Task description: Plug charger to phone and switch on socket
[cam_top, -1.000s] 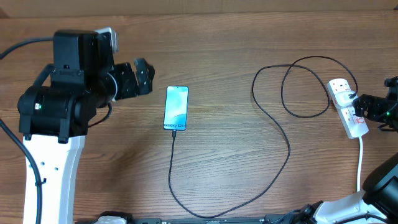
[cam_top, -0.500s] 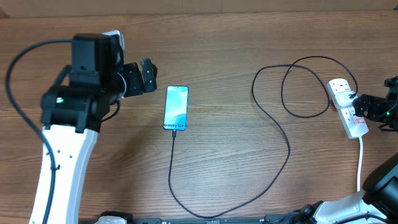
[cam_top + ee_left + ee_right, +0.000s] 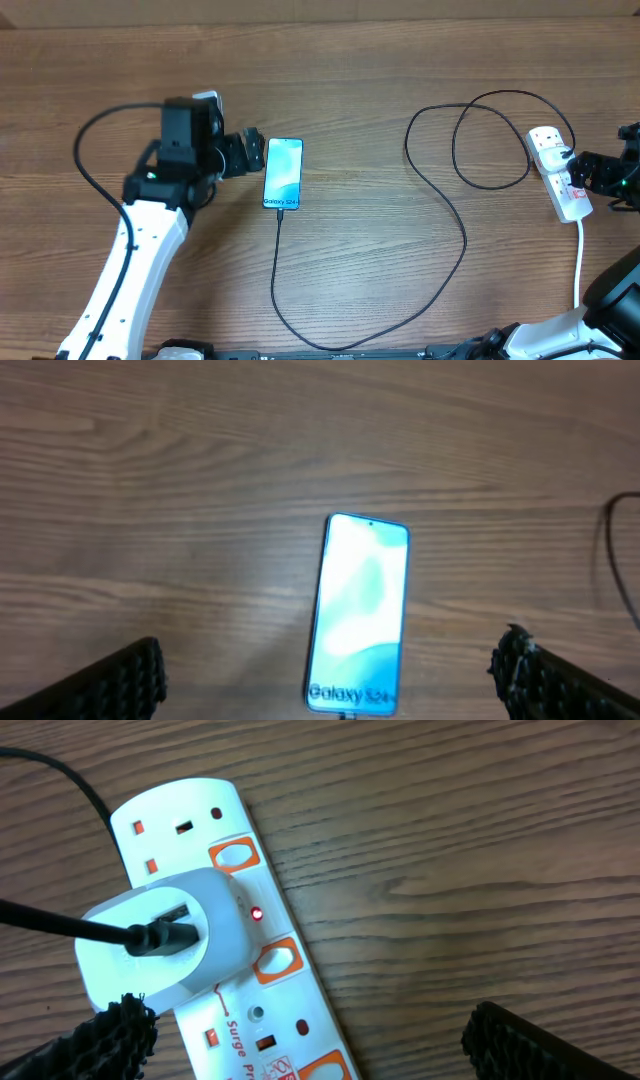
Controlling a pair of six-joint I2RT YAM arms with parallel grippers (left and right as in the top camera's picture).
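The phone (image 3: 284,173) lies flat mid-table with its light-blue screen lit; it also fills the lower middle of the left wrist view (image 3: 360,610). The charger (image 3: 465,240), a thin black cable, meets the phone's near end, curves along the front of the table and loops up to a white adapter (image 3: 160,945) plugged into the socket (image 3: 558,172). A small red light (image 3: 257,913) glows on the socket (image 3: 285,1010). My left gripper (image 3: 250,155) (image 3: 330,655) hovers open just left of the phone. My right gripper (image 3: 578,172) (image 3: 310,1020) stands open over the socket.
The socket's white cord (image 3: 579,260) runs toward the table's front edge at the right. Orange switches (image 3: 277,960) sit along the strip. The charger's loops (image 3: 490,140) lie left of the socket on the wooden table (image 3: 360,80).
My left arm has moved down, bringing its open gripper lower just left of the phone. The right arm, cable and phone have not moved.
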